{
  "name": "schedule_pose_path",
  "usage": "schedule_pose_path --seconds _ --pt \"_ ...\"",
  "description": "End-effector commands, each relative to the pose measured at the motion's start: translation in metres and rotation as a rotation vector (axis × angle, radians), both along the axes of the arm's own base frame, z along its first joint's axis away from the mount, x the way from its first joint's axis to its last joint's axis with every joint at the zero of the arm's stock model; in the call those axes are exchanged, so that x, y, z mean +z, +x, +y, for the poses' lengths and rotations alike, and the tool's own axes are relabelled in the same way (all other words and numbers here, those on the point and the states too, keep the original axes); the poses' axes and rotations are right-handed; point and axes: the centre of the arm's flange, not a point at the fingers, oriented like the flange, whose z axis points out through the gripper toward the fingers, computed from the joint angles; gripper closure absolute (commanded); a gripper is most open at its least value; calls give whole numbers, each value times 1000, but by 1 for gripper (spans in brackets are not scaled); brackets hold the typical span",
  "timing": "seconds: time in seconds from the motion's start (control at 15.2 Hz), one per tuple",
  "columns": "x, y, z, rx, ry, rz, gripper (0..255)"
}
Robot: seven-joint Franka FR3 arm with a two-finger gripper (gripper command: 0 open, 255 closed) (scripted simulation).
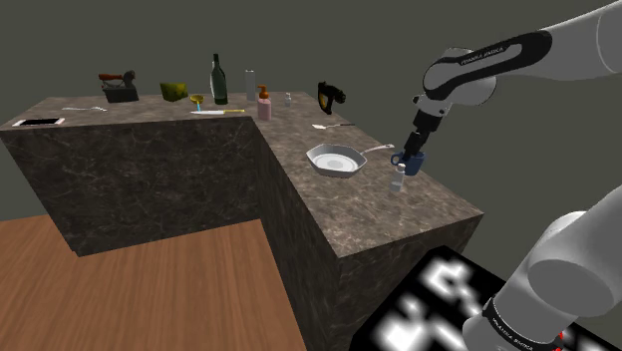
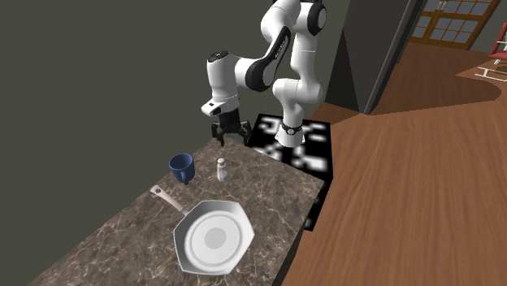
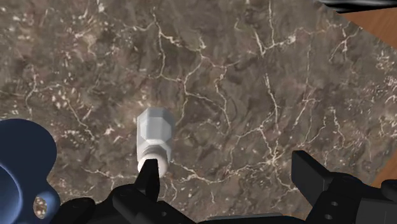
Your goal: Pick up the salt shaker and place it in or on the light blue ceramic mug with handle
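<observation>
In the shoulder view, the pincer [image 1: 417, 140] is hovering above the table [image 1: 399, 214]. In the second exterior view, the salt shaker [image 2: 221, 169] is standing upright just beside the blue mug [image 2: 182, 167]. In the wrist view, the pincer is gaping wide, pinching nothing.

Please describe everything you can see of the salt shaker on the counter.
The salt shaker is small and pale grey-white, with a faceted part and a rounder, brighter part. It stands upright on the dark marbled counter, beside the blue mug but apart from it. Only the counter touches it. The open gripper hangs above it, fingers apart, not holding it.
</observation>
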Motion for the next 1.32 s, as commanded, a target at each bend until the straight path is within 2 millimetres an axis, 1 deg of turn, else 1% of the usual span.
schedule_pose_path --seconds 0.0,0.2,0.26,0.79,1.25 --pt "-12 10 -20 0 -3 -7 0" --pt "-32 26 -49 -1 -6 -16 0" --pt "-35 29 -53 -1 -6 -17 0" --pt "-75 33 -49 -1 -6 -17 0" --pt "-75 33 -49 -1 -6 -17 0"
